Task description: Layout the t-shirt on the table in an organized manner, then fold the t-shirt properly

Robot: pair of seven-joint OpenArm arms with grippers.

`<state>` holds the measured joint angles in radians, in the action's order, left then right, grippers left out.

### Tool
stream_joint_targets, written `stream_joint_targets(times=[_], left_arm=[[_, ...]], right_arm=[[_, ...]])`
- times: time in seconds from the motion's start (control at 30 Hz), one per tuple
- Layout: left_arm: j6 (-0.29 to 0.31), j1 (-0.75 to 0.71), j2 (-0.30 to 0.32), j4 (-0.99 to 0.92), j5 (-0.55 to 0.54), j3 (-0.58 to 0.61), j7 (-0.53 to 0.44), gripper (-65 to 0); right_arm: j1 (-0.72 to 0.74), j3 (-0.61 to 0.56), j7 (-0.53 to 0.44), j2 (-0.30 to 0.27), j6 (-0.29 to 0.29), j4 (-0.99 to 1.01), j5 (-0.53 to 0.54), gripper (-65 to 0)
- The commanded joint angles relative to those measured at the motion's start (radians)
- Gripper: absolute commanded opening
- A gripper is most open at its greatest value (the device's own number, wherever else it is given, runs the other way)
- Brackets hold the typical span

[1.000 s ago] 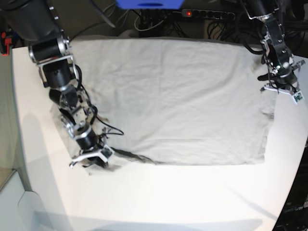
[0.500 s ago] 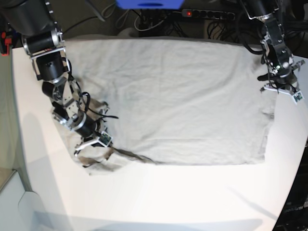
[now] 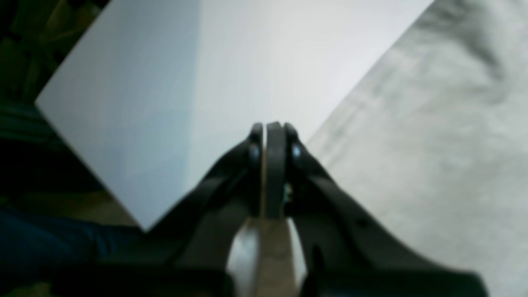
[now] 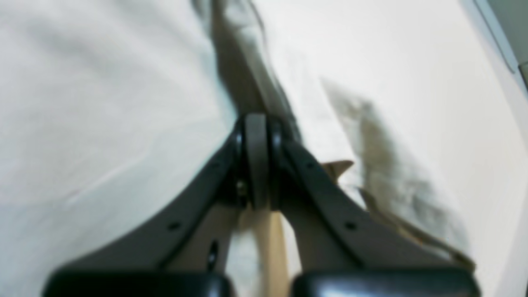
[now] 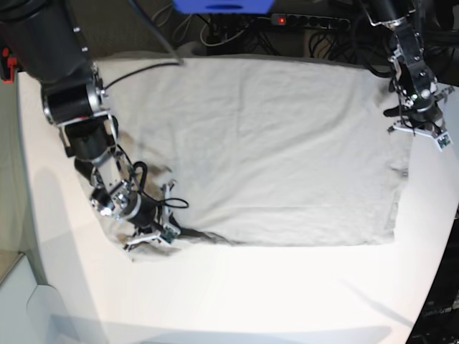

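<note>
The light beige-grey t-shirt (image 5: 258, 143) lies spread flat over the white table (image 5: 272, 294), with a bunched sleeve at its front left corner (image 5: 179, 233). My right gripper (image 5: 150, 236) is low over that bunched corner. In the right wrist view its jaws (image 4: 255, 123) are shut at a dark fold of the t-shirt (image 4: 103, 103); I cannot tell whether cloth is pinched. My left gripper (image 5: 418, 132) hangs at the shirt's right edge. The left wrist view shows it (image 3: 272, 132) shut and holding nothing, over the table (image 3: 165, 82) beside the shirt (image 3: 433, 144).
A power strip with a red light (image 5: 308, 20) and cables lie behind the table's back edge. A blue object (image 5: 222, 6) sits at the top. The table's curved edge (image 5: 434, 279) runs along the front right. A white box (image 5: 21, 301) stands at the bottom left.
My right gripper lifted back toward the shirt, then came down again slightly to the right onto the bunched sleeve corner. The left arm has barely moved.
</note>
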<state>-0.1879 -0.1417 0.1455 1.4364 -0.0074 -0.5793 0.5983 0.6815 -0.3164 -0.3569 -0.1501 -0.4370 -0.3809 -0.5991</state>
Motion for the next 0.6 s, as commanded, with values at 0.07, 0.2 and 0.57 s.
stream_joint_targets(times=[0.07, 0.2, 0.57], left_arm=[[-0.008, 0.011, 0.012, 0.023, 0.007, -0.003, -0.022, -63.7], [-0.008, 0.011, 0.012, 0.023, 0.007, -0.003, -0.022, -63.7], [-0.008, -0.029, 0.004, 0.025, 0.007, -0.003, -0.091, -63.7]], right_arm=[[0.079, 0.003, -0.009, 0.008, 0.007, 0.029, 0.003, -64.4], [0.109, 0.003, -0.012, 0.022, 0.217, 0.024, 0.003, -64.5], [0.117, 0.001, -0.001, 0.031, 0.574, -0.043, 0.003, -64.4]])
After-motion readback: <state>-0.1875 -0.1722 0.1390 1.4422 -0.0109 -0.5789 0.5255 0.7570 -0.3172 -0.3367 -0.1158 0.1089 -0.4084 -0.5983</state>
